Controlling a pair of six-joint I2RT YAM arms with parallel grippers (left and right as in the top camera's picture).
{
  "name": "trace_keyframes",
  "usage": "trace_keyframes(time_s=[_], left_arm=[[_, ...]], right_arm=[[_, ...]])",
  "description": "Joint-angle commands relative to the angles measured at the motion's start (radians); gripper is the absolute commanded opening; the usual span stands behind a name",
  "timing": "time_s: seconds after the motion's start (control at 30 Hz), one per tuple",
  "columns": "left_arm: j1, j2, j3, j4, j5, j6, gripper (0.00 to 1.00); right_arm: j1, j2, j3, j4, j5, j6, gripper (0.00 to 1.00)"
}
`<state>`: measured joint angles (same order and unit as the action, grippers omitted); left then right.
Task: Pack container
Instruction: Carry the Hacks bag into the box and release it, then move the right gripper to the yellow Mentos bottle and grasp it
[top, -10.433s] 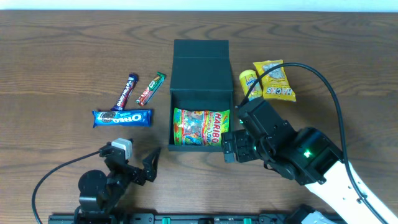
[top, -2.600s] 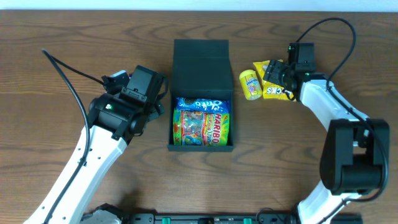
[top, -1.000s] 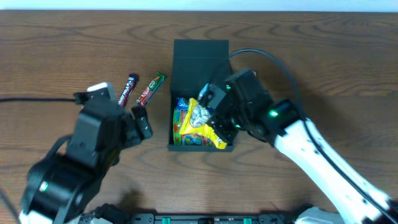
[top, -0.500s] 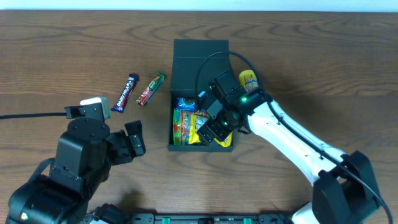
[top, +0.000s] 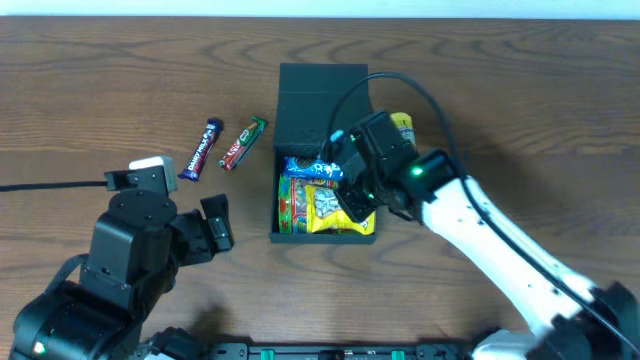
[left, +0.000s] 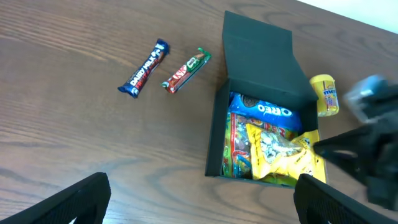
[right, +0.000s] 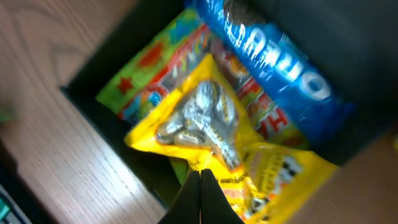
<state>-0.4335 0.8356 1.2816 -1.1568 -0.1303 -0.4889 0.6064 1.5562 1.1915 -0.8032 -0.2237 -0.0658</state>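
Dark teal container (top: 322, 90), yellow packet (top: 335, 205), blue Oreo pack (top: 306, 168)

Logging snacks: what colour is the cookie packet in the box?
Cookie packet: blue, clearest in right wrist view.

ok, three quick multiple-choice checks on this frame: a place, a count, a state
1. The blue bar and the red-green bar lie: A) left of the container B) inside it C) right of it
2. Packets visible inside the container: A) one B) three C) five
3. The lid is: A) shut B) torn off C) open

1 A: both lie on the table left of it.
2 B: Oreo packet, gummy bag, yellow packet.
3 C: it is folded back, contents exposed.
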Motion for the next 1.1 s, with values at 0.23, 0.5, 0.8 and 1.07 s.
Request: trace_keyframes(time_s=[0.23, 0.5, 0.8, 1.07], left_arm=[[0.003, 0.001, 0.01, -0.036, 0.0, 0.021, 0.95], [0.003, 0.001, 0.01, -0.04, 0.0, 0.021, 0.95], [0.003, 0.001, 0.01, -0.041, 0.001, 0.021, 0.95], [0.003, 0.001, 0.01, -0.044, 0.001, 0.021, 0.95]], right_arm=[[0.0, 0.194, -0.066, 0.071, 0.06, 0.099, 0.01], [0.001, 0.163, -0.04, 0.043, -0.014, 0.114, 0.01], [-0.038, -0.14, -0.026, 0.078, 0.22, 0.2, 0.02], [-0.285, -0.005, -0.027, 0.198, 0.336, 0.245, 0.86]])
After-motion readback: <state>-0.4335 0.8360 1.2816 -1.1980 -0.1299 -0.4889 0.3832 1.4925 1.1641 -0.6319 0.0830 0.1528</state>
